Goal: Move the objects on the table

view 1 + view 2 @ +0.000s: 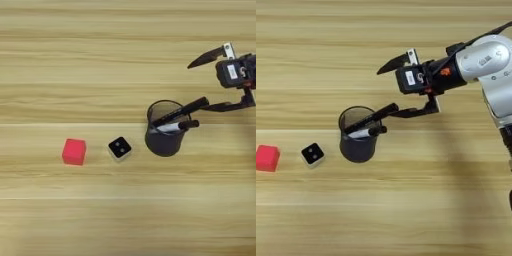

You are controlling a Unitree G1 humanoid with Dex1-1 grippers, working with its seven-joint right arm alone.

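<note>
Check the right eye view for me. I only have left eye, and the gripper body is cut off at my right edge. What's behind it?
Observer: A silver forearm runs from the gripper out to the picture's right edge.
Operator: Where does the arm go from there?
Observer: A second silver segment drops along the right edge toward the bottom of the picture.
Operator: Any cabling to mind?
Observer: A black cable arcs over the forearm, from the wrist up to the right edge.
</note>
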